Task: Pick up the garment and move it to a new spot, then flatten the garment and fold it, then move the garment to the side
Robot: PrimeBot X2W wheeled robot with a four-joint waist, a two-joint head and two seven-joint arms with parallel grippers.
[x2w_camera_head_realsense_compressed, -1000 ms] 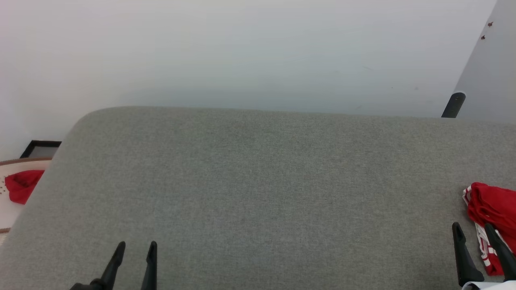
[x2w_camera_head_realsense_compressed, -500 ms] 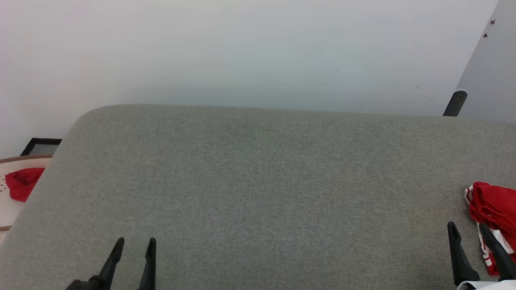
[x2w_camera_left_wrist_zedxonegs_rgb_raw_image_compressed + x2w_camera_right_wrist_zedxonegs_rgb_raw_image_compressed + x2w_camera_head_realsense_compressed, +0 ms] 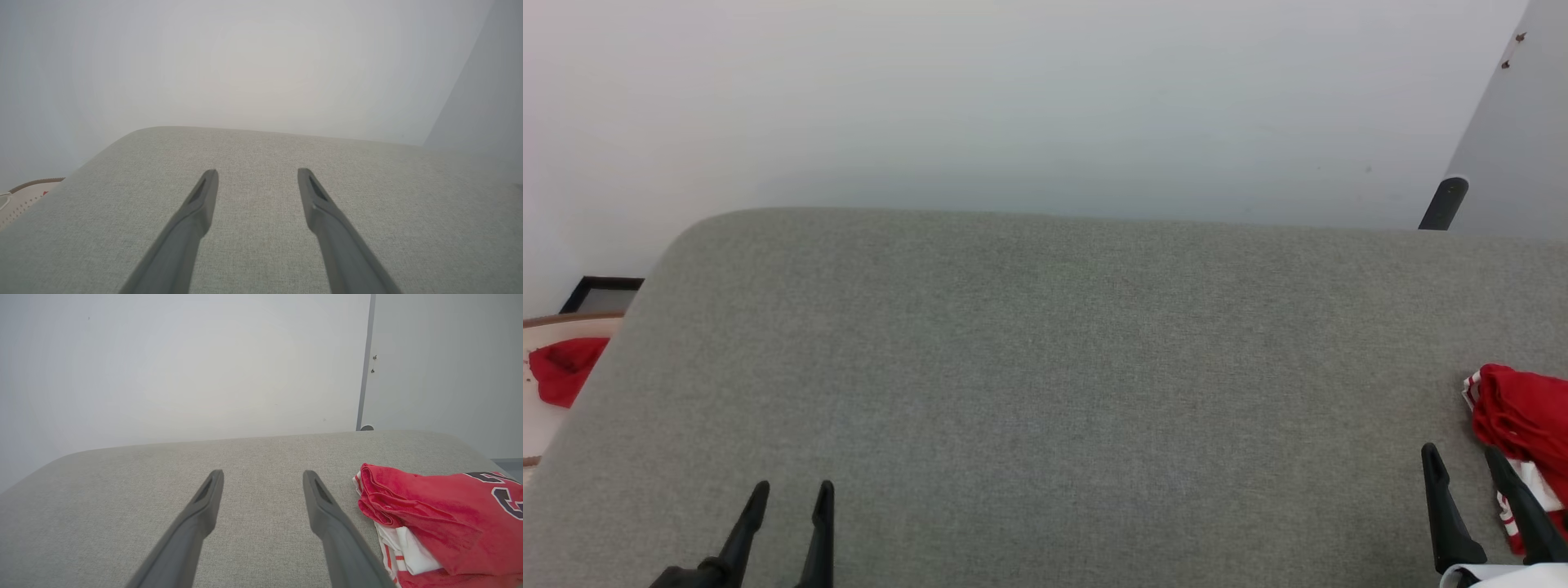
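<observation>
While the left end effector (image 3: 793,486) and the right end effector (image 3: 1460,449) stand spread and empty over the grey desk (image 3: 1045,351), the garment (image 3: 1523,408) lies bunched at the right edge of the head view

The left end effector sits at the lower left of that frame with bare grey fabric between its dark fingers; the right one sits at the lower right, its outer finger overlapping the garment's striped trim, though contact cannot be told. In the right wrist view the garment fills the lower right corner, just beside the right-hand finger: red folds on top, white cloth with red stripes beneath, black white-outlined lettering at the far right. A small red cloth scrap (image 3: 564,380) shows past the desk's left edge, well apart from the garment, and a white wall (image 3: 1013,98) spans the upper frame
</observation>
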